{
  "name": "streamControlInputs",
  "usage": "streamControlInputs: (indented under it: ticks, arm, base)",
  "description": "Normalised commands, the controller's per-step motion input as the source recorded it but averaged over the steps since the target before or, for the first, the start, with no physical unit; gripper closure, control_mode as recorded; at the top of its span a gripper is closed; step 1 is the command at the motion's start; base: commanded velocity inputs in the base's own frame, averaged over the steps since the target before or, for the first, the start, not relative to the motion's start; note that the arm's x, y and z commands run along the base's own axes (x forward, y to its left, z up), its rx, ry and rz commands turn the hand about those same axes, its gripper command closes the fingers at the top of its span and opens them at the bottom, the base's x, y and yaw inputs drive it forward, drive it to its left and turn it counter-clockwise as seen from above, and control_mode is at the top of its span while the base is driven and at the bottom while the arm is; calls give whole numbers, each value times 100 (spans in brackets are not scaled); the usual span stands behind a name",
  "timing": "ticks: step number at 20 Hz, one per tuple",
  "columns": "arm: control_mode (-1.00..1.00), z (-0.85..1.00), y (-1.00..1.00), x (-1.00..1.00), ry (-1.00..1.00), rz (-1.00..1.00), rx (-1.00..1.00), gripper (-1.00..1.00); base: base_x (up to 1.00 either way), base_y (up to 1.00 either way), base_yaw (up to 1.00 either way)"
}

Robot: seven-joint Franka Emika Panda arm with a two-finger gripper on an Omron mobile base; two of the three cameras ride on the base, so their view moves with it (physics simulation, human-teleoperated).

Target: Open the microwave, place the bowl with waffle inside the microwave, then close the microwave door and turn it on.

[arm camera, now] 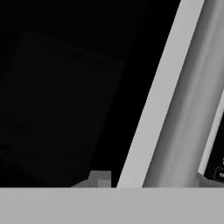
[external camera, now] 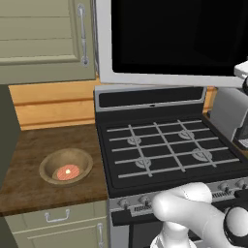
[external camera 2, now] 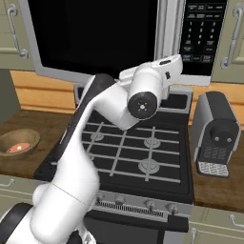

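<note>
Microwave door (external camera 2: 95,38) slightly open above the stove (external camera: 164,150); bar handle (arm camera: 188,100) right of the glass. Hand (external camera 2: 164,66) up at the handle, opening can't be told. Hook the bar squarely, pull along door's arc. Bowl (external camera: 66,166) with waffle (external camera: 68,172) waits on worktop (external camera: 29,189).

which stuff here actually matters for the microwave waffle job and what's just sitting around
For the job:
microwave
microwave door, with its handle
bowl on the wooden counter
waffle in the bowl

Just there:
stove
grey coffee machine
upper cabinet door
</note>
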Motion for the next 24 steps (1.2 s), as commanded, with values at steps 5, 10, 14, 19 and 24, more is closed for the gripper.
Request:
streamControlInputs:
  ticks: [5, 10, 14, 19, 24]
  arm:
    - [-100, 85, 97, -100, 41, 36, -36, 100]
    - [-100, 90, 85, -100, 47, 37, -37, 100]
    - [-100, 44, 86, -100, 32, 28, -30, 100]
    - [-100, -6, 100, -100, 5, 14, -33, 100]
    - [-100, -36, 100, -95, 2, 8, -43, 100]
  base:
    - [0, 0, 0]
    - [0, 0, 0]
    - [0, 0, 0]
    - [0, 0, 0]
    - [0, 0, 0]
